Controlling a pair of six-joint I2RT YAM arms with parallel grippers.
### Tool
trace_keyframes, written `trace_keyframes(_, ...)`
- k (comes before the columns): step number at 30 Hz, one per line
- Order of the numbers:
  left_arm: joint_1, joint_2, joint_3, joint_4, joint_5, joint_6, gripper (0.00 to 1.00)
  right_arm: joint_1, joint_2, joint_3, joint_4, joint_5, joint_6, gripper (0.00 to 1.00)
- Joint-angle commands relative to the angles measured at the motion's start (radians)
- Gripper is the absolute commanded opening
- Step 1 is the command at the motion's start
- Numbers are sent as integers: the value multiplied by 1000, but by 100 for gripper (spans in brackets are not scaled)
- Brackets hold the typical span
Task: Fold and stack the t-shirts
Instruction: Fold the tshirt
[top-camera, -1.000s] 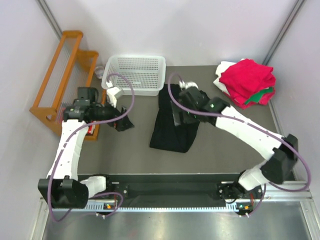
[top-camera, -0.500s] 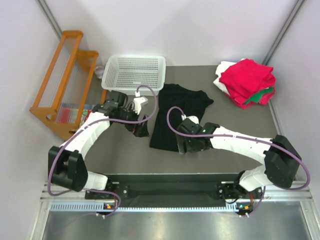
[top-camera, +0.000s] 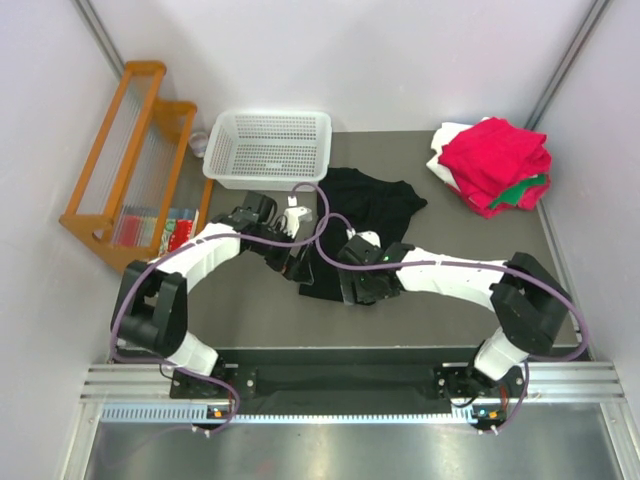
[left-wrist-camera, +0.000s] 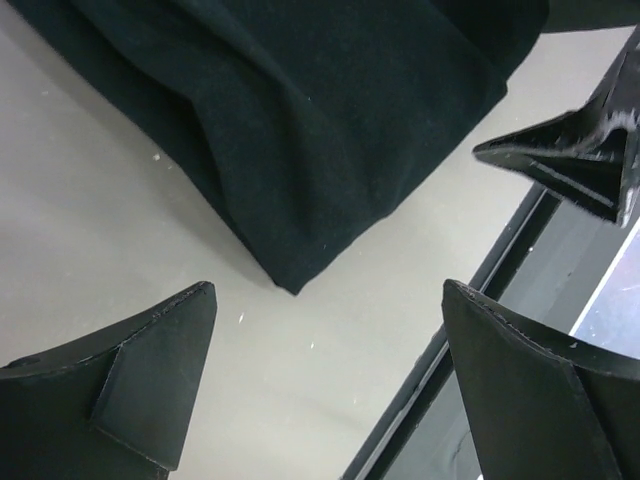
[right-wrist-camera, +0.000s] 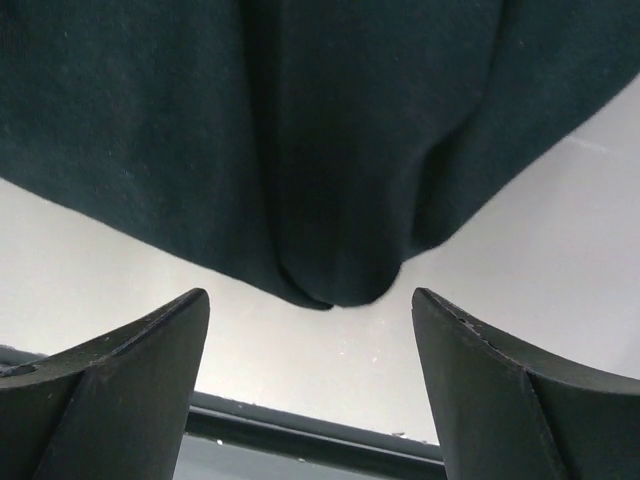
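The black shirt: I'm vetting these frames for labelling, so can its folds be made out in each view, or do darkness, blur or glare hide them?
Top view: evenly lit, no glare, but the black shirt reads as a nearly flat dark mass. Left wrist view: sharp, folds show as soft ridges. Right wrist view: folds fainter, but traceable.

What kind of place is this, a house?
Probably not. It looks like a robot practice booth: plain white walls close in a dark table, a left arm and right arm are bolted at its near edge, and a black t-shirt and folded shirts lie near a white basket.
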Motion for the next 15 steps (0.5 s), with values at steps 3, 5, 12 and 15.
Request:
trace_keyframes(3, -59, 66, -7, 53, 49, -36, 99, 12, 38, 61, 41, 15, -16, 81)
trace_keyframes(5, -76, 80, -9, 56, 43, -36, 99, 9, 41, 64, 39, 23, -18, 80)
trace_keyframes(12, -107, 141, -12, 47, 23, -33, 98, -2, 19, 64, 26, 46, -18, 80)
trace_keyframes(15, -102, 144, -1, 4, -15, -11, 99, -14, 13, 66, 24, 43, -27, 79)
